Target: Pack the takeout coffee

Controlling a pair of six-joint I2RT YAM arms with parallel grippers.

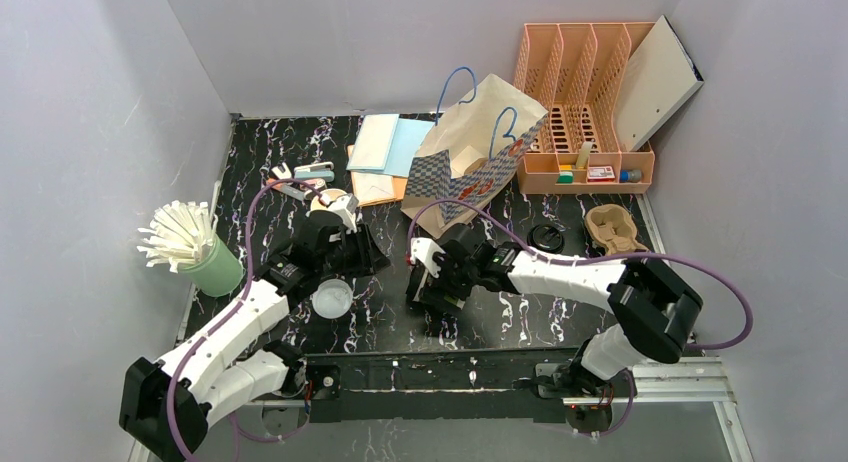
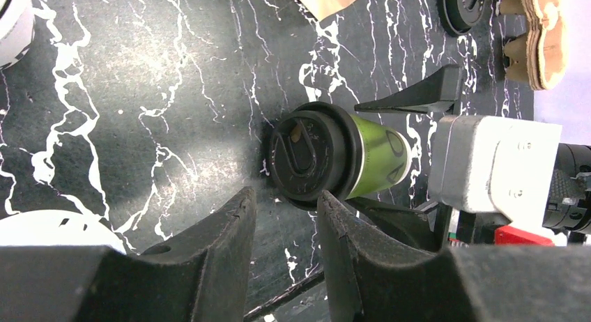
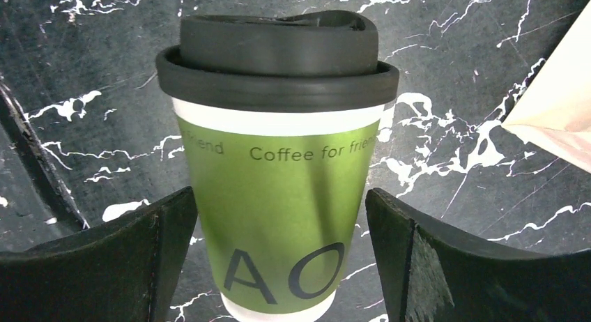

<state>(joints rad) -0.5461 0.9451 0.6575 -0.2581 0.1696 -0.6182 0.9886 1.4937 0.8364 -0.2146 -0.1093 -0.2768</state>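
Observation:
The takeout coffee (image 3: 279,217) is a green paper cup with a black lid, lying on its side on the black marbled table. My right gripper (image 3: 279,196) is open with one finger on each side of the cup's lower body, and a small gap shows on the right side. In the left wrist view the cup (image 2: 380,158) shows from above between the right gripper's fingers (image 2: 425,92). My left gripper (image 2: 286,203) is partly open and empty, just short of the lid. In the top view the right gripper (image 1: 432,287) covers the cup, and the left gripper (image 1: 350,247) is close on its left.
A patterned paper bag (image 1: 475,152) with blue handles stands behind the grippers. A cardboard cup carrier (image 1: 612,227) and a loose black lid (image 1: 547,237) lie at the right. A green holder of white straws (image 1: 205,252) stands at the left, a white round cup (image 1: 331,298) by the left arm, and an orange organizer (image 1: 590,102) at the back.

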